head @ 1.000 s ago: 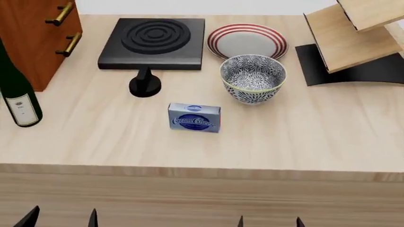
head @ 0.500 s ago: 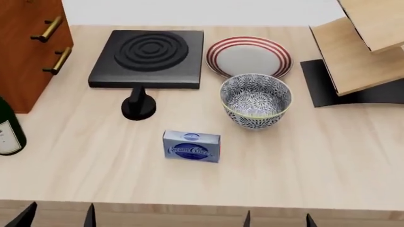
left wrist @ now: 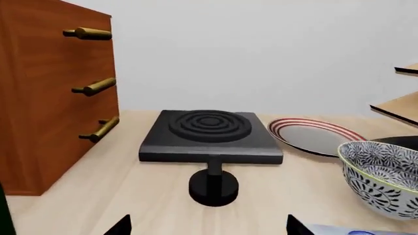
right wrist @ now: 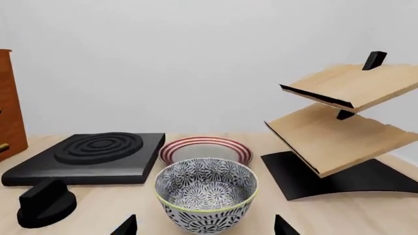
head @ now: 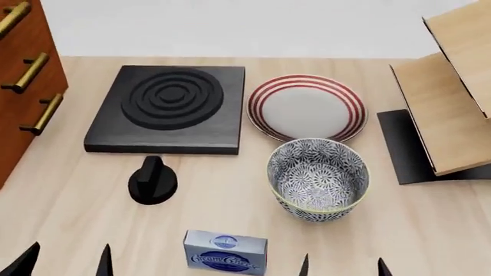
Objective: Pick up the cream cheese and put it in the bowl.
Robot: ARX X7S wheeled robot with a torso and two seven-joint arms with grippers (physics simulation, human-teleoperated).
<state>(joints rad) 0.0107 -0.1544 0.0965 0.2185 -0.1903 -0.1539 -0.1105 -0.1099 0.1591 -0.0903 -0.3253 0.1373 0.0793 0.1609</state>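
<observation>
The cream cheese point(head: 225, 253), a small pale blue box with a dark blue oval logo, lies on the wooden tabletop near the head view's lower edge. A sliver of it also shows in the left wrist view point(left wrist: 346, 230). The bowl point(head: 318, 179), black-and-white patterned with a yellow-green rim, stands upright and empty just beyond it to the right. My left gripper point(head: 66, 265) is open to the left of the box, with only its dark fingertips showing. My right gripper point(head: 343, 268) is open to the right of the box, with the bowl point(right wrist: 206, 193) straight ahead of it. Neither holds anything.
Behind the box stand a black knob point(head: 152, 183) and a black square burner point(head: 172, 106). A red-striped white plate point(head: 307, 108) lies behind the bowl. A brown cabinet with brass handles point(head: 23, 86) stands at the left. A tilted wooden shelf rack point(head: 452, 109) stands at the right.
The head view has shifted forward over the table, so everything slid down the picture and the wine bottle left it. Both grippers' tips stay at the lower edge, still open.
</observation>
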